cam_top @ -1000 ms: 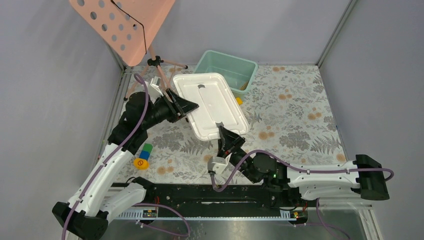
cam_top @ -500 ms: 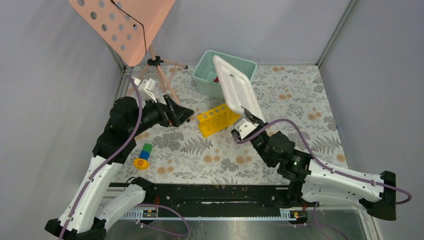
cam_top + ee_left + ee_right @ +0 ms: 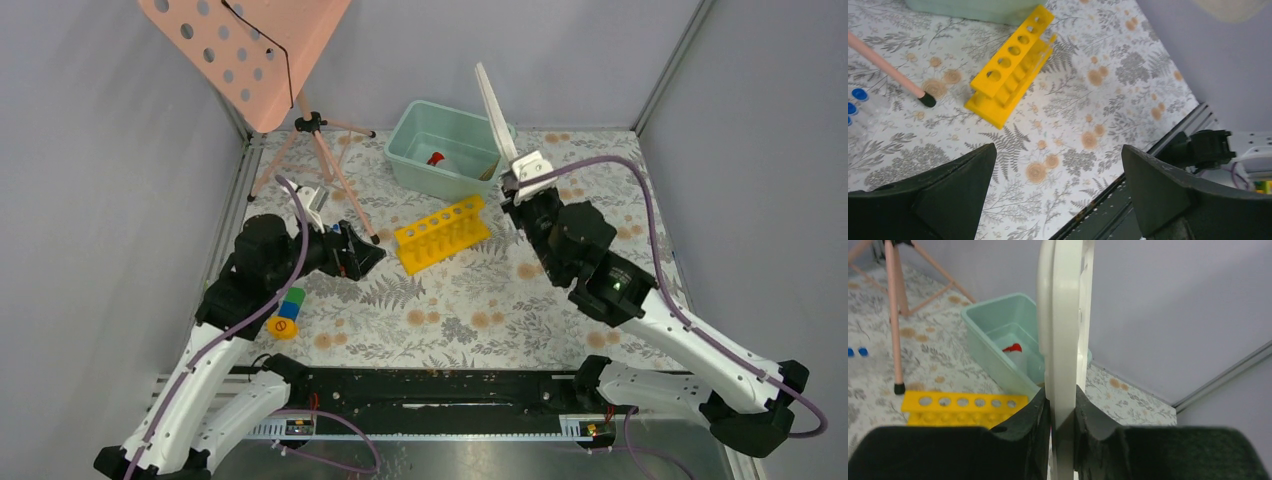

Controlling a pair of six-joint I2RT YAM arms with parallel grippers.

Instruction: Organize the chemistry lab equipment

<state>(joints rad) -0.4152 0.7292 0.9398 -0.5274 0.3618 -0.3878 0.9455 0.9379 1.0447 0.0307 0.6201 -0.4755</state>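
Note:
A yellow test-tube rack (image 3: 440, 233) (image 3: 1010, 65) (image 3: 963, 405) lies on the floral table with its holes empty. The red-capped white bottle (image 3: 437, 158) (image 3: 1012, 348) rests inside the teal bin (image 3: 478, 135) (image 3: 983, 322). Three blue-capped tubes (image 3: 857, 100) (image 3: 857, 352) lie on the table at the left, beyond the tripod foot. My right gripper (image 3: 515, 182) (image 3: 1062, 410) is shut on a white tray lid (image 3: 494, 100) (image 3: 1063, 325), held upright and edge-on beside the bin's right end. Left of the rack, my left gripper (image 3: 368, 252) (image 3: 1058, 185) hangs open with nothing between its fingers.
A pink perforated stand (image 3: 245, 55) on a tripod (image 3: 325, 160) (image 3: 893, 315) stands at the back left; one leg's foot (image 3: 926, 100) is near the rack. A green-blue block stack (image 3: 291, 302) and a yellow disc (image 3: 283, 327) sit by the left arm. Grey walls enclose the table.
The left gripper let go of the white lid, opened wide and drew back left. The right arm swung the lid up and to the right, uncovering the yellow rack and the bin.

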